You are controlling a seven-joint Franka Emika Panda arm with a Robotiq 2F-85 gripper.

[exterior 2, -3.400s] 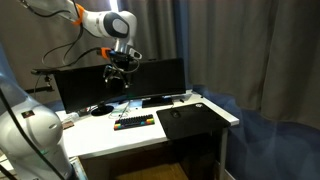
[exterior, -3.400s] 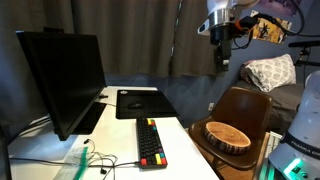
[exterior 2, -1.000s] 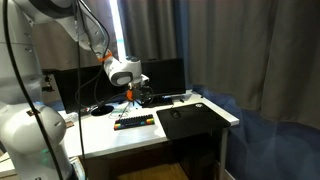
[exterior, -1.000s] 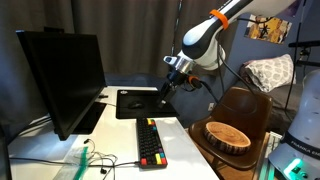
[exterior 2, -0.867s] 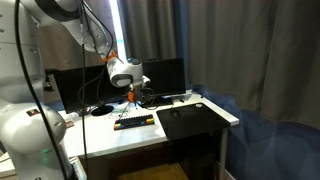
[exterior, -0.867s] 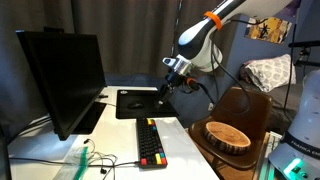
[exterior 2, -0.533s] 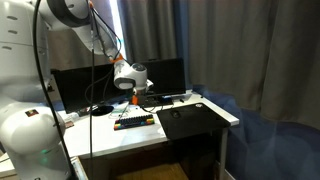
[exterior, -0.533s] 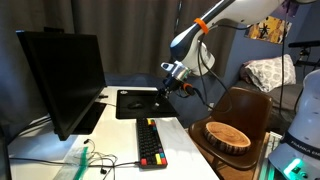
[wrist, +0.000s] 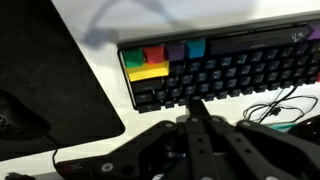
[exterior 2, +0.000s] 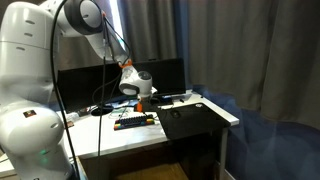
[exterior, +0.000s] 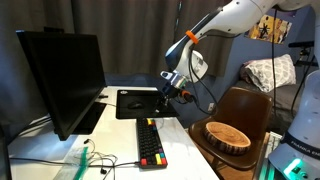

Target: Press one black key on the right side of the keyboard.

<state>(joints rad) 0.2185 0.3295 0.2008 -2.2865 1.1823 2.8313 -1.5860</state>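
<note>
In an exterior view, the gripper (exterior: 160, 104) hovers above the narrow black keyboard with red, yellow and green keys (exterior: 150, 143) on the white desk (exterior: 182, 140). In an exterior view, gripper (exterior 2: 141, 106) and keyboard (exterior 2: 133, 121) appear apart. In the wrist view, the fingers (wrist: 193, 108), pressed together, point at black keys; the press is judged not yet made.

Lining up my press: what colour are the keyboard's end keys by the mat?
Red, yellow, purple and blue on the keyboard; clearest in the wrist view.
</note>
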